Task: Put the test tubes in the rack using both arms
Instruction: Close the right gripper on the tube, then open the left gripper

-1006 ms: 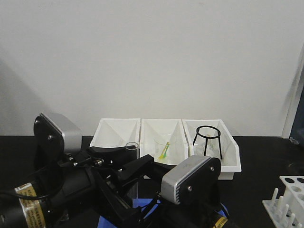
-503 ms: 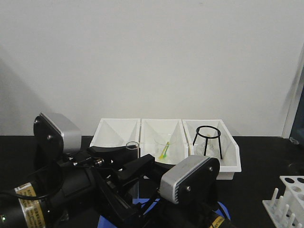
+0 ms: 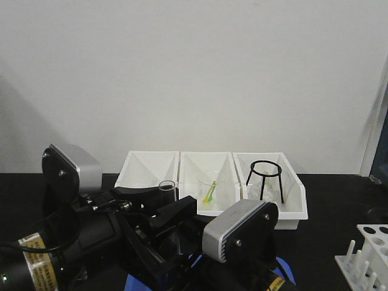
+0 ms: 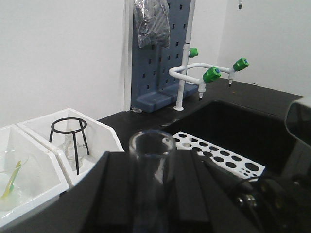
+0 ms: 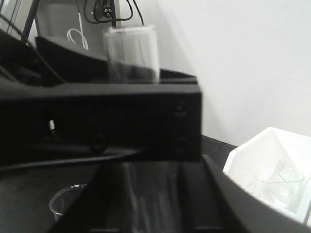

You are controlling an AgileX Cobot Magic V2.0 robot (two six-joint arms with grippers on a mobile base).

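A clear glass test tube (image 3: 167,189) stands upright in my left gripper (image 3: 165,209), which is shut on it. In the left wrist view the tube (image 4: 151,170) rises between the two black fingers (image 4: 109,194). My right gripper (image 5: 153,204) is low in the middle, just under the left one. Its black fingers (image 5: 112,204) lie tight against both sides of the tube's lower part (image 5: 153,194). The tube's open top (image 5: 132,51) shows above the left gripper's body. The white rack (image 3: 371,248) stands at the front right and also shows in the left wrist view (image 4: 218,156).
Three white bins (image 3: 151,159) stand at the back; the right one holds a black wire tripod (image 3: 265,179), the middle one a beaker with a green-yellow item (image 3: 209,193). A small glass beaker (image 5: 65,203) sits low left. A sink, green-handled taps (image 4: 211,74) and blue pegboard (image 4: 153,73) lie beyond the rack.
The right arm's wrist camera has shifted a little to the left, toward the left gripper. The tube and left gripper have hardly moved.
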